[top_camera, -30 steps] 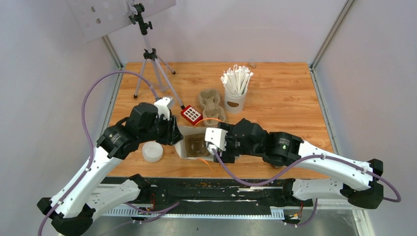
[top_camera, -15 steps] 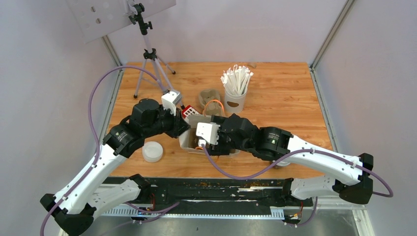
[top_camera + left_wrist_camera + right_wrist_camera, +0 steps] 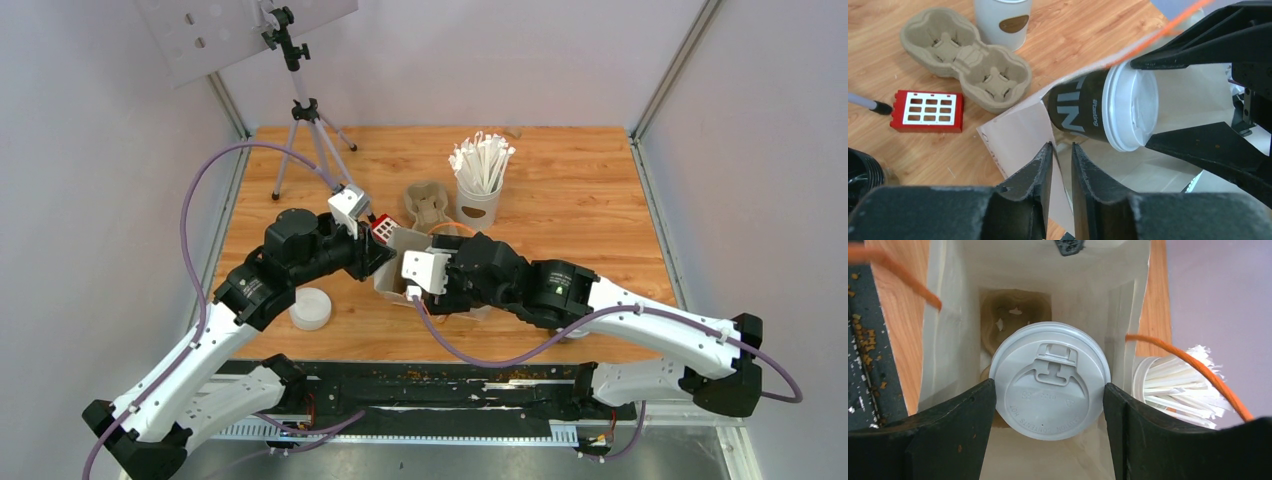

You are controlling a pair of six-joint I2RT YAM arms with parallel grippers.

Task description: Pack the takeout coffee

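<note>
One takeout coffee cup (image 3: 1050, 380), dark brown with a flat white lid, hangs in the mouth of an open white paper bag (image 3: 948, 315). My right gripper (image 3: 1049, 384) is shut on its lid rim. In the left wrist view the cup (image 3: 1098, 107) enters the bag (image 3: 1018, 135) base first. My left gripper (image 3: 1062, 146) is shut on the bag's left wall. A pulp tray (image 3: 1015, 310) lies at the bag's bottom. A round white tub or lid lies on the table beside the left arm.
Another beige pulp tray (image 3: 428, 205) and a white cup of wrapped sticks (image 3: 480, 190) stand just behind the bag. A red grid block (image 3: 385, 230) lies by the bag's left side. A tripod (image 3: 305, 120) stands at the back left.
The left gripper has closed on the bag's wall, and the bag has shifted away from the near edge. The right gripper has carried the cup slightly back, still at the bag's mouth.
</note>
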